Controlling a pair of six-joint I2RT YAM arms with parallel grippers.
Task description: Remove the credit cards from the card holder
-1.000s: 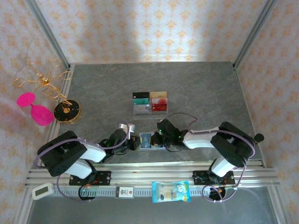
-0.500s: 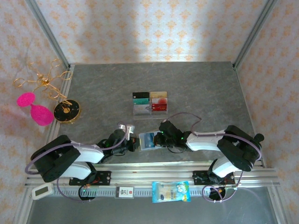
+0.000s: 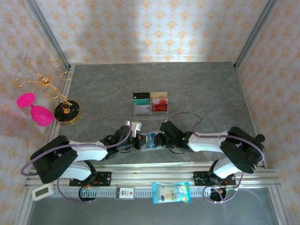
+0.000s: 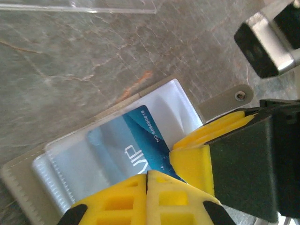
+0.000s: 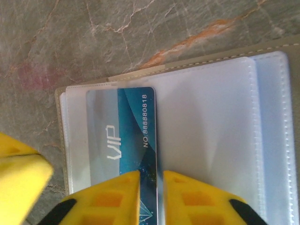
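The card holder [image 3: 145, 146] lies open on the table near the front edge, its clear pockets [image 5: 211, 117] facing up. One of the credit cards, a blue VIP card [image 5: 133, 136], sits in the left pocket; the left wrist view shows this card [image 4: 133, 136] too. My left gripper [image 4: 146, 177] is shut, its tips raised just above the holder's left side. My right gripper [image 5: 151, 187] stands a narrow gap open, the card's right edge lying in that gap. From above, the left gripper [image 3: 139, 140] and right gripper [image 3: 158, 140] flank the holder.
A clear acrylic tray [image 3: 150, 111] holding several cards stands behind the holder at mid table. A gold wire stand [image 3: 40, 82] with pink glasses and a black disc [image 3: 66, 111] sit far left. A blue packet [image 3: 171, 192] lies on the front rail.
My left gripper has slid right up to the holder. The right gripper's jaws, shut before, have parted slightly over the blue card.
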